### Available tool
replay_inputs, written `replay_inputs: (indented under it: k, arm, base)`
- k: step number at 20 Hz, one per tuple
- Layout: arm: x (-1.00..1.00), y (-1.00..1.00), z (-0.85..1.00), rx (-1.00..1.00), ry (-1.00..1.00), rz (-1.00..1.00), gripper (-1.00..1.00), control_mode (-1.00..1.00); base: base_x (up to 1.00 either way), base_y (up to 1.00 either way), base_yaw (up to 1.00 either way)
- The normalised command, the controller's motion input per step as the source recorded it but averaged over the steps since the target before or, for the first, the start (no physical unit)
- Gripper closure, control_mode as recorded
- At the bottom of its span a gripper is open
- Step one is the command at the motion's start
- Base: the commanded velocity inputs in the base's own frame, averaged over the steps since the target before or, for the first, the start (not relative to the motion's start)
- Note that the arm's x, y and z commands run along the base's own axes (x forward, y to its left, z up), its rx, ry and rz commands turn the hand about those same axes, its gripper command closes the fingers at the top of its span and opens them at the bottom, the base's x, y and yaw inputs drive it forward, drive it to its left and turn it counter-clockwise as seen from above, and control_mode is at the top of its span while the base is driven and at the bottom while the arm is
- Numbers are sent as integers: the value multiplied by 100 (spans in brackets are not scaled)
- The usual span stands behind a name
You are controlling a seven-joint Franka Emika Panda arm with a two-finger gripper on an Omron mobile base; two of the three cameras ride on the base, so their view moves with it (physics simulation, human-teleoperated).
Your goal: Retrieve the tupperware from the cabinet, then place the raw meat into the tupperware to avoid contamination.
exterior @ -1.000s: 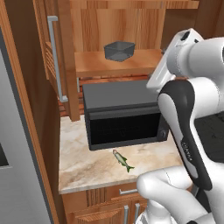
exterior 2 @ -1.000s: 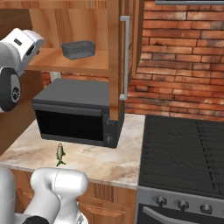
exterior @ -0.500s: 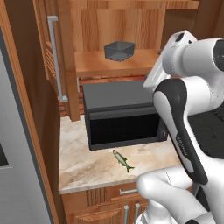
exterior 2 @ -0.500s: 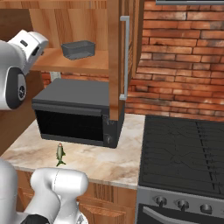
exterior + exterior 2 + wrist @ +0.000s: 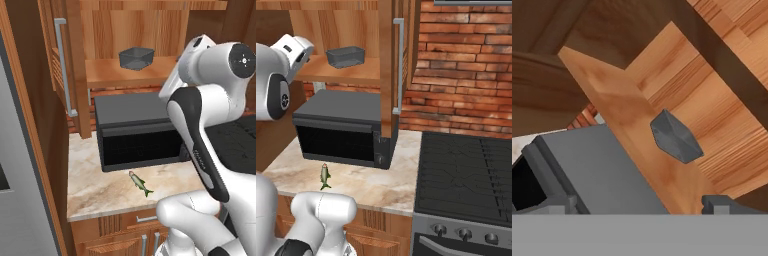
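The tupperware (image 5: 136, 57) (image 5: 346, 56) is a small dark grey tub on the shelf (image 5: 115, 74) of the open cabinet (image 5: 75, 60). The hand view shows the tupperware (image 5: 676, 136) tilted on the same shelf (image 5: 624, 117), ahead of my gripper (image 5: 638, 206) and well apart from it. The gripper's fingertips (image 5: 558, 202) stand wide apart, open and empty. My hand (image 5: 295, 52) hangs left of the shelf at about its height. The raw meat (image 5: 141, 183) (image 5: 325, 176), a small fish, lies on the counter in front of the microwave.
A black microwave (image 5: 135, 131) (image 5: 341, 131) sits under the shelf. Both cabinet doors hang open, their silver handles (image 5: 62, 65) (image 5: 399, 65) flanking it. A stove (image 5: 466, 175) stands to the right, before a brick wall. Marble counter (image 5: 95, 192) lies bare around the fish.
My hand has swung a little closer to the cabinet shelf and the tupperware. The fish and the tupperware have stayed put, and the gripper has stayed open.
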Motion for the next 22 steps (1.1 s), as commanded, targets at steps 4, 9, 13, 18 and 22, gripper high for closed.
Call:
replay_inputs:
  k: [4, 9, 13, 18, 22]
  arm:
    - [18, 6, 2, 0, 5, -4, -100, -100]
    - [18, 3, 0, 0, 3, -3, -100, -100]
    - [21, 2, 0, 0, 3, -2, -100, -100]
    - [21, 0, -1, 4, 2, -1, -100, -100]
    - [21, 0, -7, 6, 0, 0, -100, -100]
  base:
    - [0, 0, 0]
    - [0, 0, 0]
    - [0, 0, 0]
    - [0, 0, 0]
    - [0, 0, 0]
